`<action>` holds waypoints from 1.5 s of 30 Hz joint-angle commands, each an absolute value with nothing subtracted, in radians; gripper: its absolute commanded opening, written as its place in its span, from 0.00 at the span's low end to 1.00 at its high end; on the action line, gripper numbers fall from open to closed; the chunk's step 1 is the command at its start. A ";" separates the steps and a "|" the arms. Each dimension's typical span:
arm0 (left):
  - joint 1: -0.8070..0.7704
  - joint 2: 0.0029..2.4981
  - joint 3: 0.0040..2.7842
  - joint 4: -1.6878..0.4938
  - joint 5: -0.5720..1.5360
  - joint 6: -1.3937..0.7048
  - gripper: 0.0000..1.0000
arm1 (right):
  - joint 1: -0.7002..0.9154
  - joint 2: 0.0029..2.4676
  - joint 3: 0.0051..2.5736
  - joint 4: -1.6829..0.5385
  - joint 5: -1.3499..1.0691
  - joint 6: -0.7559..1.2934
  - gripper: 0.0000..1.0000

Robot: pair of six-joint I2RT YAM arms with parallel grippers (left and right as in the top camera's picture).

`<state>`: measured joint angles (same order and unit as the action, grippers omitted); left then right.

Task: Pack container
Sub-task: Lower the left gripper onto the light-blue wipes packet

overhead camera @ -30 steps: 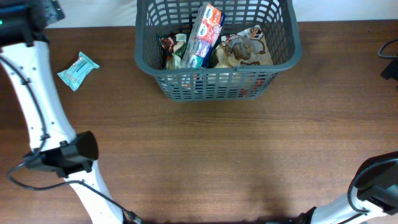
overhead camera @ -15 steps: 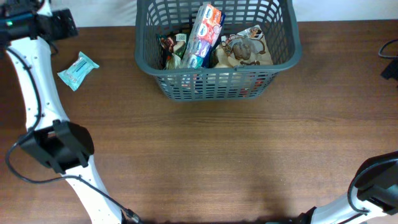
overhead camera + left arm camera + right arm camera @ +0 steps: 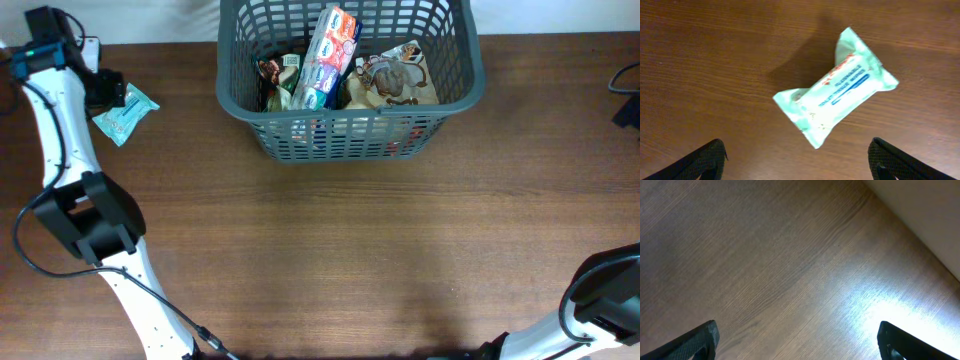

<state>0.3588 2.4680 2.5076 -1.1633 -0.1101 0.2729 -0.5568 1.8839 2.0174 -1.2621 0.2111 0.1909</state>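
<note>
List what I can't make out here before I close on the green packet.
- Overhead: far rim of the container cut by the top edge; its top packets hide what lies beneath.
- Overhead: the left tool covers one end of the green packet.
- Left wrist: packet print too blurred to read.
- Right wrist: the right tool, only fingertips over bare table.

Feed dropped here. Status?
Left gripper over the packet, jaws open. Right gripper open, empty. Basket part filled. Nothing blocks the way.

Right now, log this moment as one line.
left pincer: open, above mint packet on table | right pincer: open, over table | container: packets inside
</note>
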 commanded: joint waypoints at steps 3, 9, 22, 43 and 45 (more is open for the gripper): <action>0.389 2.480 2.506 -1.199 -0.040 0.437 0.86 | -0.556 1.872 2.016 -1.259 0.210 0.199 0.99; 0.389 2.521 2.506 -1.198 0.050 0.466 0.86 | -0.556 1.872 2.016 -1.259 0.210 0.199 0.99; 0.387 2.593 2.506 -1.166 0.083 0.523 0.86 | -0.556 1.872 2.016 -1.259 0.210 0.199 0.99; 0.380 2.634 2.506 -1.099 0.078 0.563 0.86 | -0.556 1.872 2.016 -1.259 0.210 0.199 0.99; 0.380 2.646 2.506 -1.099 0.079 0.564 0.86 | -0.556 1.872 2.016 -1.259 0.210 0.199 0.99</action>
<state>0.3809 2.6034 2.5072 -1.1015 0.0578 0.5392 -0.5568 1.8839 2.0174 -1.2621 0.2108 0.1909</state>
